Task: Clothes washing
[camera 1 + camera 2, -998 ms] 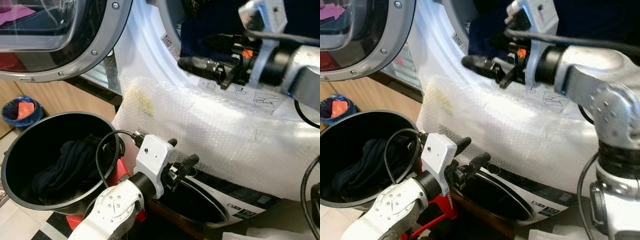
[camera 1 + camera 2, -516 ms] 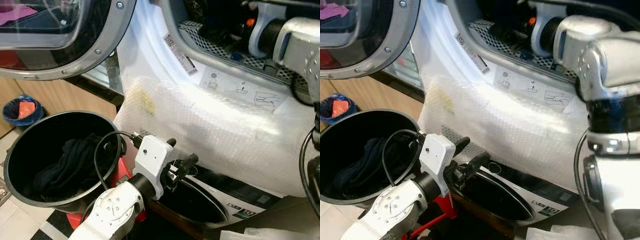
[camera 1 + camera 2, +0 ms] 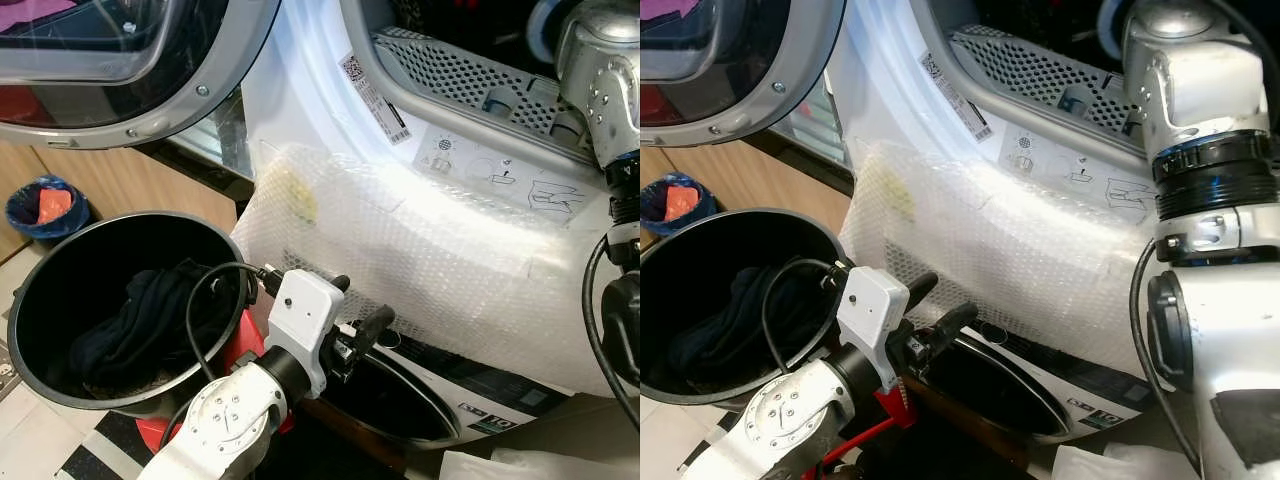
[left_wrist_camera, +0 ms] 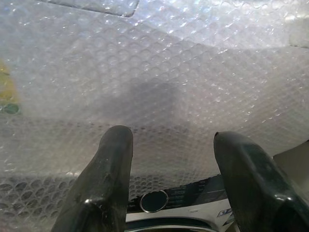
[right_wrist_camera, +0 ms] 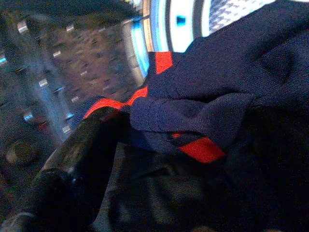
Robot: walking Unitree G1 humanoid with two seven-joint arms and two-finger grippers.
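— While the right arm [image 3: 1200,130] reached up into the washing machine [image 3: 330,110], where did the garment lie?

— Inside the drum, the navy garment with red stripes [image 5: 207,92] lay draped right against the right gripper [image 5: 96,159]; one black finger [image 5: 77,164] touched its red-edged fold. Whether the fingers were closed on it, I could not tell.

— And the left gripper [image 3: 358,312]?

— It hung low beside the black bucket [image 3: 40,290], its fingers [image 4: 104,179] spread apart and holding nothing, pointing at the bubble wrap [image 3: 420,270] on the machine's front. Dark clothes [image 3: 140,320] lay in the bucket, near that gripper but apart from it.
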